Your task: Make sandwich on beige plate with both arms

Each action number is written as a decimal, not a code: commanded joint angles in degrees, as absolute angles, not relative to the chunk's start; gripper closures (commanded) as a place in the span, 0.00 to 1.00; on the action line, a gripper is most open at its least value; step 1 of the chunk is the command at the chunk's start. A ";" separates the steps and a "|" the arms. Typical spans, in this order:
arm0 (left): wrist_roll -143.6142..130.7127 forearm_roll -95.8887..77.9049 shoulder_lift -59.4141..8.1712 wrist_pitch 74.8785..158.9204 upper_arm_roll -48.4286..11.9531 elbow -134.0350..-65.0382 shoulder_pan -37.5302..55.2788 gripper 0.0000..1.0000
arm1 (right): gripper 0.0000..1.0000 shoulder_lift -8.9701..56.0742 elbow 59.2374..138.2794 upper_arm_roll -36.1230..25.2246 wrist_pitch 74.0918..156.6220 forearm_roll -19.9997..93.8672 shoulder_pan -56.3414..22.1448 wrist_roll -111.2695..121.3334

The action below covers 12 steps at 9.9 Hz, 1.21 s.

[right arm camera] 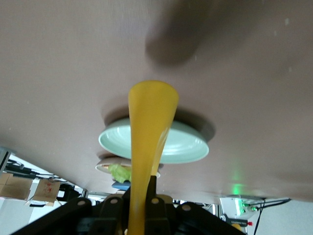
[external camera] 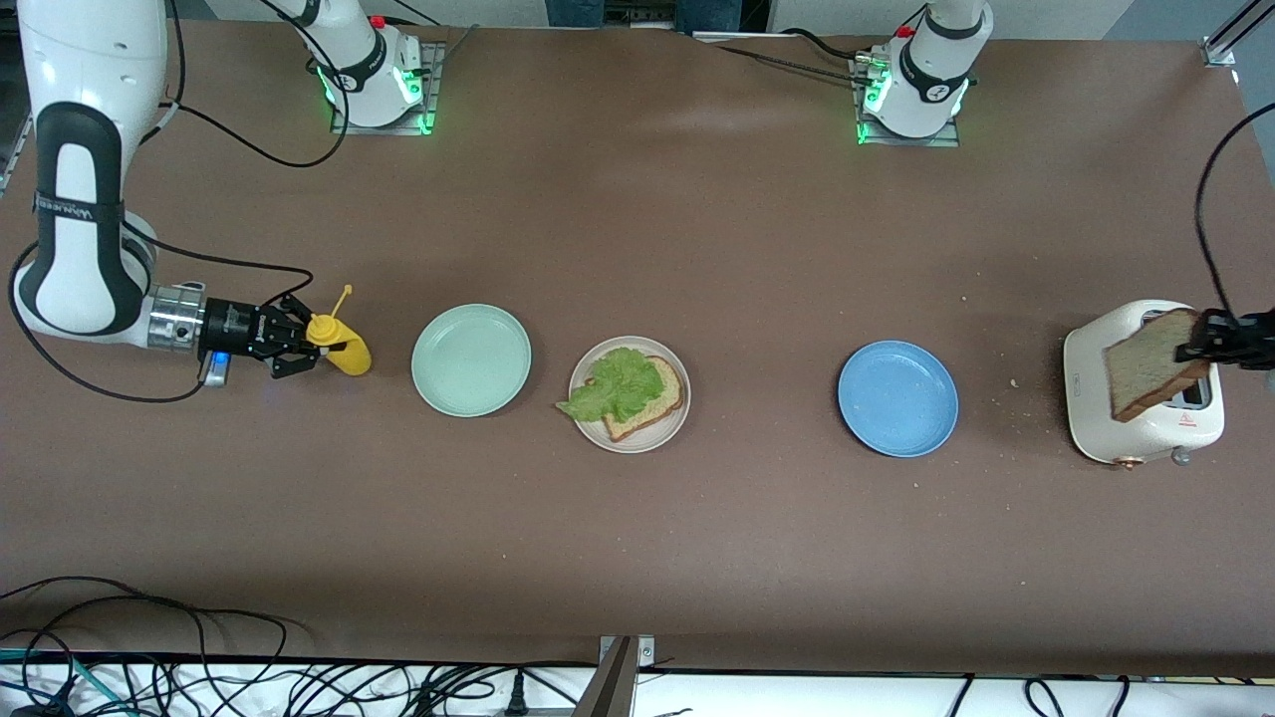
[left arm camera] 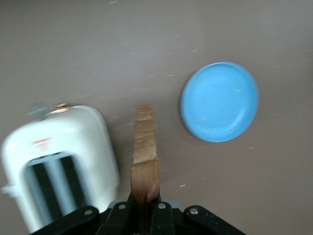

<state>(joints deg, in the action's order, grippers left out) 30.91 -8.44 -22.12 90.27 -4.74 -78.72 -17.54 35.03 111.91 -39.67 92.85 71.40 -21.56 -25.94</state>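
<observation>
Brown surface (external camera: 637, 199), scattered crumbs (external camera: 1006, 393) near the toaster. Mint-green plate (external camera: 471, 358), bare, toward the right arm's end. Blue plate (external camera: 897, 398), bare, toward the left arm's end, well apart from the mint-green one. White two-slot toaster (external camera: 1136, 428) at the left arm's end, near the blue plate; slots dark. Yellow squeeze bottle (external camera: 339, 344) with a thin nozzle, tilted, near the mint-green plate. Tangled black cables (external camera: 149, 637) at the surface edge nearest the front camera.
</observation>
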 commanded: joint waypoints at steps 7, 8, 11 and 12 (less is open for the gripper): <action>21.99 -47.17 -34.89 81.82 -4.22 -78.22 -3.02 1.00 | 0.99 42.18 105.12 -39.11 86.06 73.21 -18.37 -22.94; 22.06 -47.46 -35.68 82.00 -4.22 -78.31 -1.34 1.00 | 0.79 42.19 105.03 -39.11 86.05 73.21 -18.28 -22.68; 21.89 -52.97 -37.44 83.92 -4.39 -78.49 2.71 1.00 | 0.26 42.19 104.94 -39.11 86.04 73.13 -18.37 -21.18; 21.54 -54.04 -37.70 85.76 -4.39 -79.53 4.29 1.00 | 0.23 42.10 104.59 -39.20 86.04 73.13 -18.46 -21.53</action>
